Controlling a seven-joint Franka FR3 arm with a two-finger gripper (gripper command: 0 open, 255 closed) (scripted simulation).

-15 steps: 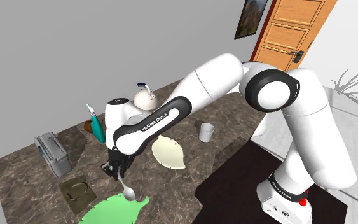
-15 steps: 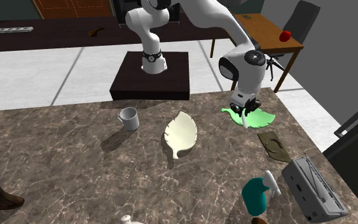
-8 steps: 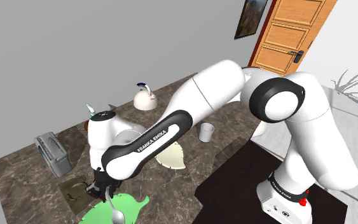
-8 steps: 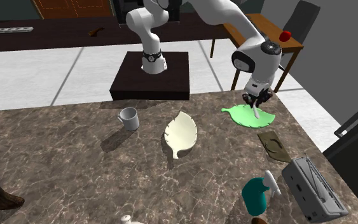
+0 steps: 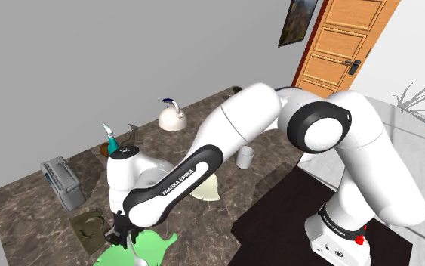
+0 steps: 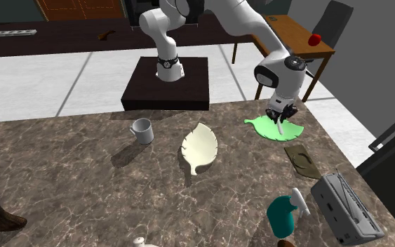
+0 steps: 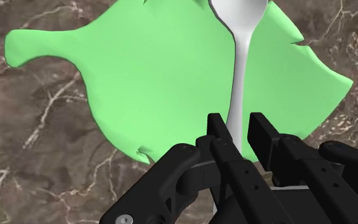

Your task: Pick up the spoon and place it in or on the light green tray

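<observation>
A light green leaf-shaped tray (image 5: 156, 245) (image 6: 289, 131) (image 7: 158, 76) lies near the marble table's edge. My black gripper (image 5: 123, 234) (image 6: 280, 116) (image 7: 237, 130) hangs just above it, open around the handle of a white spoon (image 7: 242, 57). The spoon (image 5: 136, 255) (image 6: 280, 127) points down from the fingers, and its bowl sits low over the green surface. I cannot tell whether the bowl touches the tray. In the shoulder view the arm's white links cover part of the tray.
A dark square dish (image 5: 90, 227) (image 6: 302, 158) lies close beside the tray, with a grey box-like appliance (image 5: 61, 181) (image 6: 343, 208) beyond it. A cream leaf dish (image 6: 200, 147), a mug (image 6: 142, 130), a teal object (image 6: 283, 214) and a kettle (image 5: 173, 115) stand farther off.
The gripper carried the spoon from beside the tray to over its middle, then sank lower toward the green surface. The fingers have let go of the spoon.
</observation>
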